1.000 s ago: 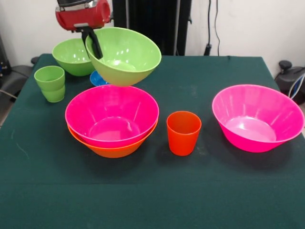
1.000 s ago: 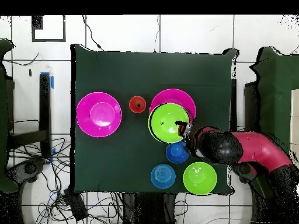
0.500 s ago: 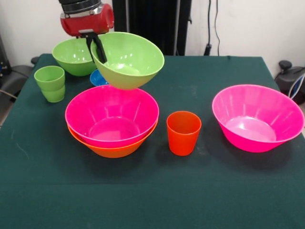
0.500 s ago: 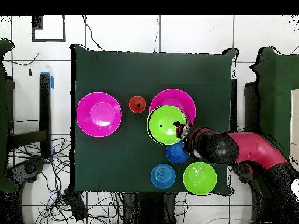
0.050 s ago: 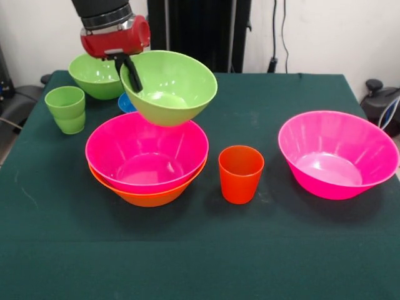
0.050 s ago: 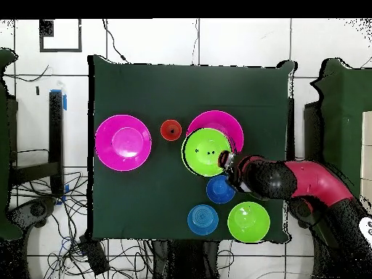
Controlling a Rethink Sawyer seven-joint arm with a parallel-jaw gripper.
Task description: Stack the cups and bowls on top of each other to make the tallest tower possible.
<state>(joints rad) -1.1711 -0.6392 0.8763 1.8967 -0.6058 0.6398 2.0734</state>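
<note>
Gripping a green bowl by its rim, hand clamped, bowl tilted, raised over the pink bowl nested in orange.

Glossy plastic bowls; matt cloth.

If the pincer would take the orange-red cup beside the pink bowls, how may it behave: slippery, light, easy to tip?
The orange-red cup looks glossy, so it is probably slippery between fingers. It seems to be thin plastic, so likely light and fairly stiff. It stands upright on a base narrower than its mouth, so a sideways push may tip it.
</note>
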